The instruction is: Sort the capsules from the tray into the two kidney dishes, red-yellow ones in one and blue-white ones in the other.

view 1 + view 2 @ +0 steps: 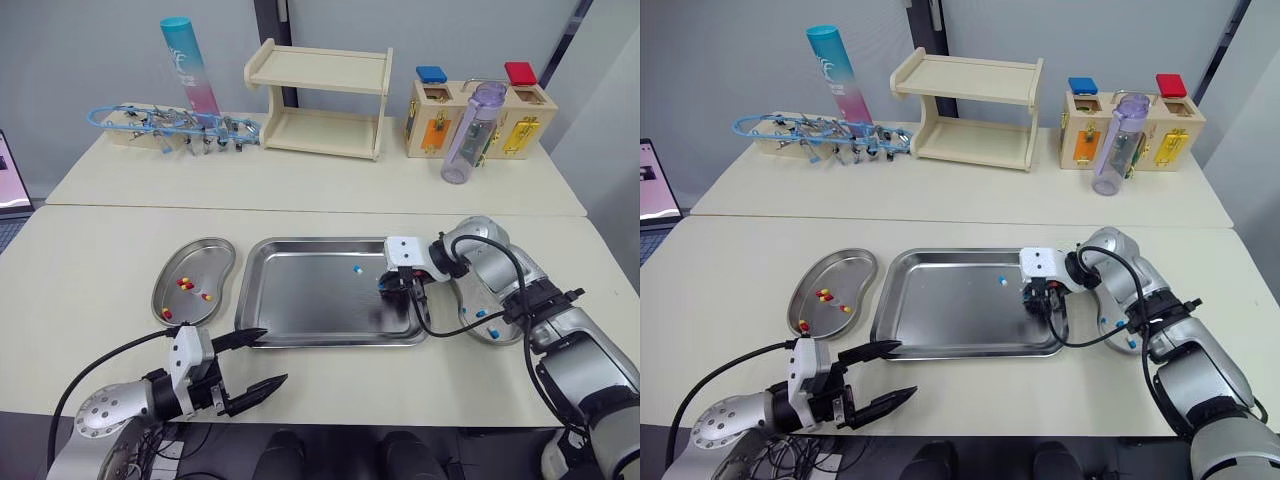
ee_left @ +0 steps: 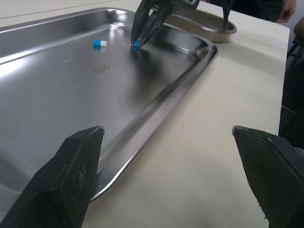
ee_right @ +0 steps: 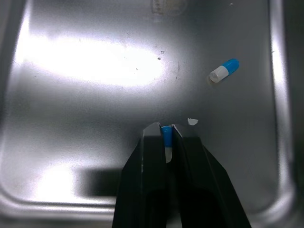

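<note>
Table (image 1: pixel 400 390) carries everything; a bare strip of tabletop runs along the tray's front rim. Steel tray (image 1: pixel 300 310) sits mid-table, and most of its floor is bare steel, widest on the left half. Left kidney dish (image 1: pixel 212 256) lies just beside the tray's left rim, not touching as far as can be seen. Right kidney dish (image 1: pixel 1110 325) lies just past the tray's right rim, mostly covered by the right arm.

Right gripper (image 1: pixel 388 288) is inside the tray, close to the right wall, tips pointing down at the floor. It is clenched on a blue-white capsule (image 3: pixel 166 134), pinched upright between the two tips. Left gripper (image 1: pixel 272 356) is off the tray's front-left corner, fingers spread wide and holding nothing; one fingertip reaches the front rim, the other is out over the bare table.

Loose blue-white capsule (image 1: pixel 357 268) lies on the tray floor, toward the back, near the right gripper but apart from it. Several red-yellow capsules (image 1: pixel 185 284) lie in the left dish. Blue capsules (image 1: pixel 1121 324) lie in the right dish.
</note>
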You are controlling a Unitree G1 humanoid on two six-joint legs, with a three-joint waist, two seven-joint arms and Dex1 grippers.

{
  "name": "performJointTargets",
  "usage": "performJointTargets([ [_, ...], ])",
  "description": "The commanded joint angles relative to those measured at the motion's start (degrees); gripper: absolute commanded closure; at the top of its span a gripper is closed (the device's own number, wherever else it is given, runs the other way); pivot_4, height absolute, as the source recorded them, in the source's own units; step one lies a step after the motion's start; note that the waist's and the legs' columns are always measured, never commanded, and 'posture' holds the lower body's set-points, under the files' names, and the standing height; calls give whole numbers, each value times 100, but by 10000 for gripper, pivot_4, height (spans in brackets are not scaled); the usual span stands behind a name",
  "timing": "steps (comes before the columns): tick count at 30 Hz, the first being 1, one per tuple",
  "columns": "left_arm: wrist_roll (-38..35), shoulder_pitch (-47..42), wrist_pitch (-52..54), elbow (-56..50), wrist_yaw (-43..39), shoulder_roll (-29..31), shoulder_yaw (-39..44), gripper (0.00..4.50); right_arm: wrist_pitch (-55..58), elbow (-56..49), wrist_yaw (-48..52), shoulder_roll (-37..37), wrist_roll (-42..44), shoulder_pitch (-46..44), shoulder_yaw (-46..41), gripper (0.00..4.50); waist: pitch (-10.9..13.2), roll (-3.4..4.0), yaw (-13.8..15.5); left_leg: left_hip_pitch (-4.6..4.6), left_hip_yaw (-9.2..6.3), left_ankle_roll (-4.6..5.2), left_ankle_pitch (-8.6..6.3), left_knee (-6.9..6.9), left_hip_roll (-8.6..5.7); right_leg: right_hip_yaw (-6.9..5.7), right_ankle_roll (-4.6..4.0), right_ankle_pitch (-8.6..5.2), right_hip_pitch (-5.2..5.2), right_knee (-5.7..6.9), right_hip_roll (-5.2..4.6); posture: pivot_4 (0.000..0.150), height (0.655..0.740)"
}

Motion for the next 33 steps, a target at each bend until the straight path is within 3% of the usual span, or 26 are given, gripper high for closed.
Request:
performJointTargets([
  [1, 5, -41, -166, 34, -72, 29, 4, 0, 110, -22, 44, 63, -14, -38, -94, 44834, 0, 0, -6, 0, 0, 0, 0, 0, 0, 1, 0, 0, 0, 0, 0, 1500, 7400],
  [8, -13, -62, -263, 138, -148, 50, 20, 0, 205, -669, 93, -54, 195, 106, -326, 44834, 3, 4, -38, -3, 0, 0, 0, -1, 0, 0, 0, 0, -3, 0, 0, 1500, 7400],
  [13, -44, -135, -322, 207, -306, 98, 46, 0, 848, -2116, 144, -440, 595, 593, -760, 44834, 8, 12, -13, -8, -2, 0, 0, -1, -1, -1, 0, 0, -6, -1, 0, 1500, 7400],
  [19, -237, -200, -355, 8, -685, 111, -117, 0, 2167, -4362, -220, -1182, 1196, 1783, -1727, 44834, 9, 14, 13, -10, -2, 0, 0, -4, -1, -2, 0, 0, -6, -3, 0, 1500, 7400],
  [22, -292, -281, -313, -67, -742, 77, -194, 0, 2627, -4936, -426, -1537, 1386, 2270, -2139, 44834, 10, 13, 67, -10, -1, 0, 0, -3, -1, -2, 1, 0, -4, -5, -1, 1500, 7400],
  [29, -534, -739, -106, -170, -824, 27, -485, 0, 3232, -5386, -805, -2471, 1612, 4038, -3646, 44834, 13, 9, 139, -13, 1, 1, -1, -3, -3, -1, 1, -1, -3, -10, -2, 1500, 7400],
  [33, -584, -974, -25, -145, -888, 46, -572, 0, 3182, -5217, -1200, -2657, 1524, 4511, -3937, 44834, 14, 14, 73, -10, 4, 1, 0, -2, -5, 1, 1, -1, -3, -8, -4, 1500, 7400],
])
